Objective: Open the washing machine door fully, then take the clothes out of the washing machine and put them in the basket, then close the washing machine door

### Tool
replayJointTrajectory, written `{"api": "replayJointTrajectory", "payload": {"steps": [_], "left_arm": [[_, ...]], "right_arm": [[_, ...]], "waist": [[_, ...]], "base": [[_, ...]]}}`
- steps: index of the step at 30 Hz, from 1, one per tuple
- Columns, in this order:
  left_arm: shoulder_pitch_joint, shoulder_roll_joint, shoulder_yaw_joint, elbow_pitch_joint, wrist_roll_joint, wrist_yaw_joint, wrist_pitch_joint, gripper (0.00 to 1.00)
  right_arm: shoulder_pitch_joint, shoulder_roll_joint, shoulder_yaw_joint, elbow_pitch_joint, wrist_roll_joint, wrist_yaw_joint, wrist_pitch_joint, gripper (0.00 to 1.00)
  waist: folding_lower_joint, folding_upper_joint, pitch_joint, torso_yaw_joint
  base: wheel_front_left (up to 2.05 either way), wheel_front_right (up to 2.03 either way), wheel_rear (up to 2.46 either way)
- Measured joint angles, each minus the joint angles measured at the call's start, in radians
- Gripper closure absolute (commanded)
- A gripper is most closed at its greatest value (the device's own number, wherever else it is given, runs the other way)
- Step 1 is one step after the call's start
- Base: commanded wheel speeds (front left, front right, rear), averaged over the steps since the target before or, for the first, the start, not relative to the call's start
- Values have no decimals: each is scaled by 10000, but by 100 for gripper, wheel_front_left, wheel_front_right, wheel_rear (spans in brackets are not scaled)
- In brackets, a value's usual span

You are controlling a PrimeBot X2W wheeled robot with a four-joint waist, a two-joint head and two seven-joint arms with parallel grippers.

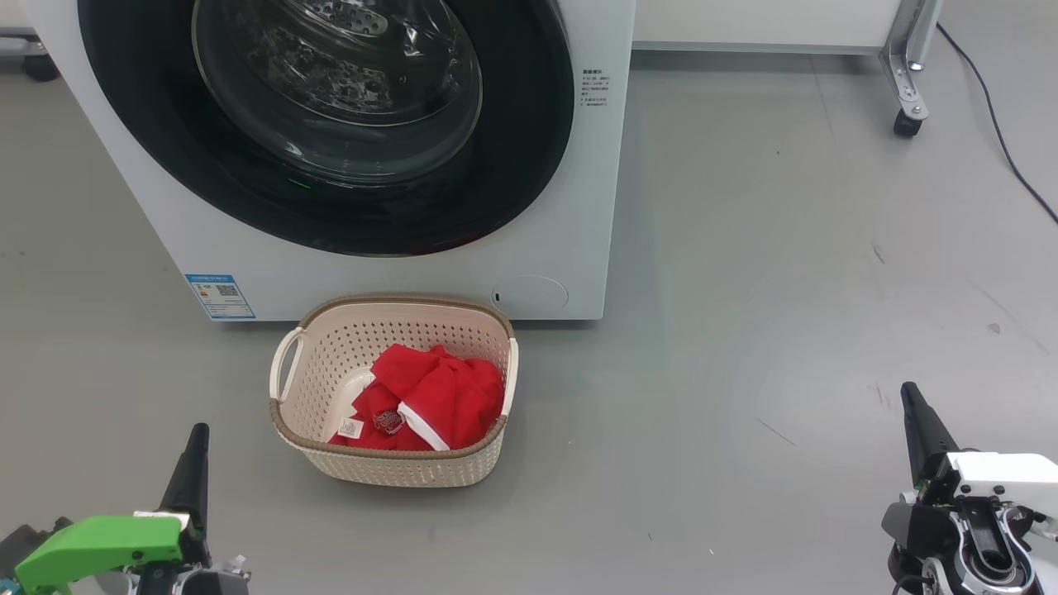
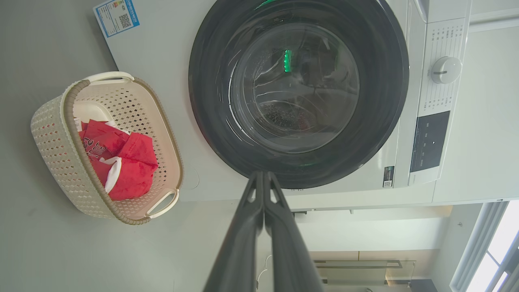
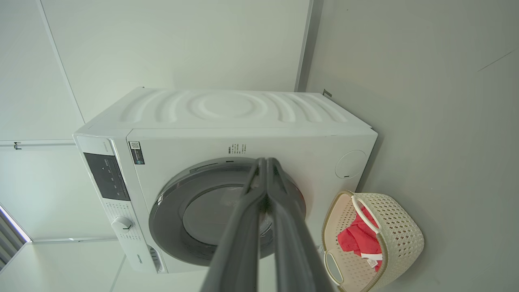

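One basket (image 1: 397,300) of clothes (image 1: 446,397) between left fingers (image 1: 192,475) and right fingers (image 1: 922,430) (well apart)

The right end effector (image 3: 265,161), fingers pressed together, points at the closed washing machine door (image 3: 190,211) on the washing machine (image 3: 227,113), beside which the basket (image 3: 401,235) holds the clothes (image 3: 352,239).

One washing machine (image 1: 591,215), one door (image 1: 512,190), one basket (image 1: 397,473), one red garment (image 1: 446,397).

Clothes (image 1: 430,397) in basket (image 1: 397,463), before washing machine (image 1: 579,207).
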State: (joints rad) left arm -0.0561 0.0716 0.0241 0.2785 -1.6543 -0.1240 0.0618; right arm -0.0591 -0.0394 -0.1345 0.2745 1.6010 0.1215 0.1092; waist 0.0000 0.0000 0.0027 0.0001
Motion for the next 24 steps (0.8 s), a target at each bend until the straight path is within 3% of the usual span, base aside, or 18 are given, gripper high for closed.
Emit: {"api": "replayJointTrajectory", "payload": {"steps": [24], "left_arm": [[0, -2, 19, -12, 0, 0, 2, 100]], "right_arm": [[0, 0, 0, 0, 0, 0, 0, 100]], "waist": [[0, 0, 2, 0]], "base": [[0, 0, 0]]}}
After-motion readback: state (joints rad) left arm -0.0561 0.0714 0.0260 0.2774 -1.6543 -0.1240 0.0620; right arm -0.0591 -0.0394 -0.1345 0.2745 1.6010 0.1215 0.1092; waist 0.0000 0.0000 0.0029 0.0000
